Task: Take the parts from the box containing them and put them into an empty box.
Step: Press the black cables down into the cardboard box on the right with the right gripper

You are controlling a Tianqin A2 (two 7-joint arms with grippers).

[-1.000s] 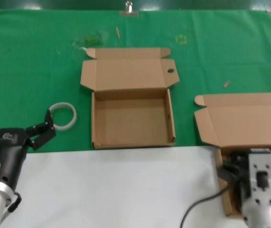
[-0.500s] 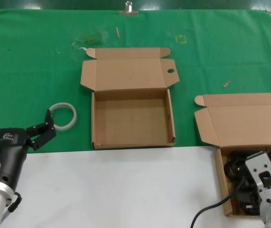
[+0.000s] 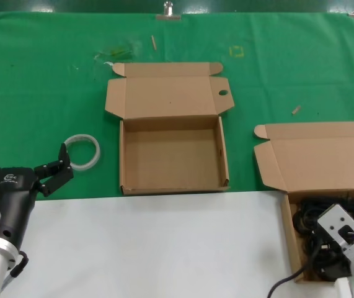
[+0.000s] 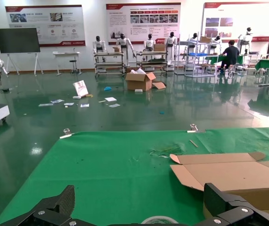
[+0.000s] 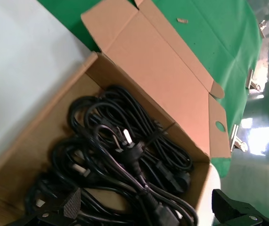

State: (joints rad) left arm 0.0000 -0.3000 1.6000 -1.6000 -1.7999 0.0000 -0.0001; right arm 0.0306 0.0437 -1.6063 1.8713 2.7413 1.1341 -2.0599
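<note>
Coiled black cords [image 5: 125, 160] fill right box [image 3: 286, 217]; center box [image 3: 122, 155] bare inside; right end effector [image 5: 148, 207] spread above cords.

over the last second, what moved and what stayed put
The right tool slid toward the near right corner over the full box, uncovering more of the cords inside. It stands open above them and holds nothing. The left tool stayed open beside the tape ring; the empty box and both lids did not shift.

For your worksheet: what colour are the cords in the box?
Black cords, clearest in the right wrist view.
</note>
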